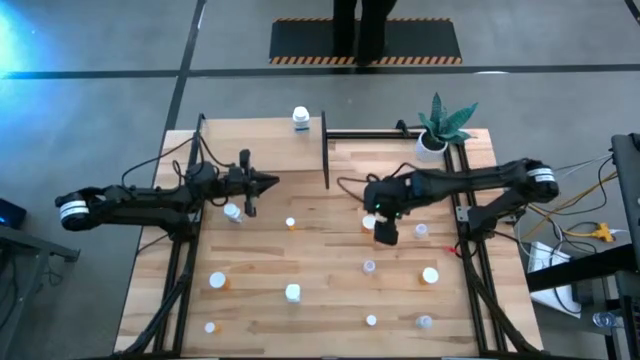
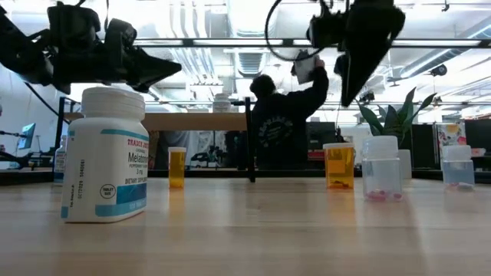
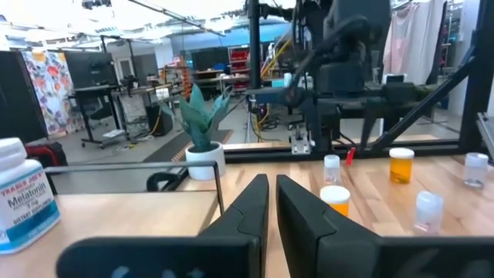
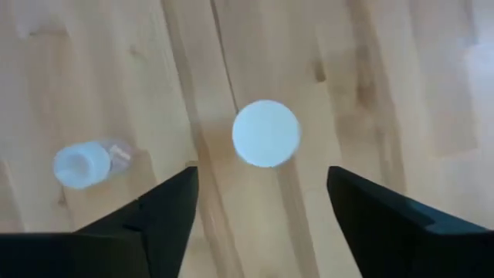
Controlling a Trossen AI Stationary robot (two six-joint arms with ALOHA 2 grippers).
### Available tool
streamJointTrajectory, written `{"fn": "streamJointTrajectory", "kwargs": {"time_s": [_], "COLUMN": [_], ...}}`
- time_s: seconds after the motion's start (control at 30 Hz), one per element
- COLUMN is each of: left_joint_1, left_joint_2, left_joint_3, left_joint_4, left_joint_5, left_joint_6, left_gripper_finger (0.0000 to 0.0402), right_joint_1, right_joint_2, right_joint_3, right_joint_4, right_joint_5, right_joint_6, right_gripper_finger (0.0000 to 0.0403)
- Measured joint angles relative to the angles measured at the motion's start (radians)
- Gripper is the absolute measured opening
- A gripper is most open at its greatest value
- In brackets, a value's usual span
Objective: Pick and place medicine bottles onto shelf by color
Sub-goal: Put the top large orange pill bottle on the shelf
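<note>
Since its fingers stand wide apart straight above a white-capped orange bottle (image 4: 265, 132), the right gripper (image 4: 262, 202) looks poised to grasp it, while the left gripper (image 3: 272, 202) waits closed and empty above the table's left half.

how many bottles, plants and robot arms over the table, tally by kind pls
small white-capped medicine bottles: 12 showing in the high view
green potted plant in a white pot: 1
dark robot arms: 2
total: 15
</note>
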Motion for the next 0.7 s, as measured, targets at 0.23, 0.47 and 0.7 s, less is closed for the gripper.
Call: {"fn": "streamJointTrajectory", "kwargs": {"time_s": [0.23,0.47,0.7], "left_joint_1": [-0.009,-0.009,-0.01], "left_joint_2": [-0.001,-0.002,0.0], "left_joint_3": [-0.029,-0.038,-0.038], "left_joint_4": [0.003,0.035,0.053], "left_joint_5": [0.0,0.0,0.0], "left_joint_6": [0.0,0.001,0.007], "left_gripper_finger": [0.001,0.001,0.001], "right_joint_1": [0.012,0.011,0.011], "right_joint_2": [0.116,0.196,0.223], "right_joint_3": [-0.043,-0.049,-0.051], "right_joint_4": [0.091,0.136,0.149], "right_joint_5": [0.0,0.006,0.046], "right_joint_6": [-0.011,-0.044,-0.055], "right_gripper_finger": [0.0306,0.0295,0.0273]}}
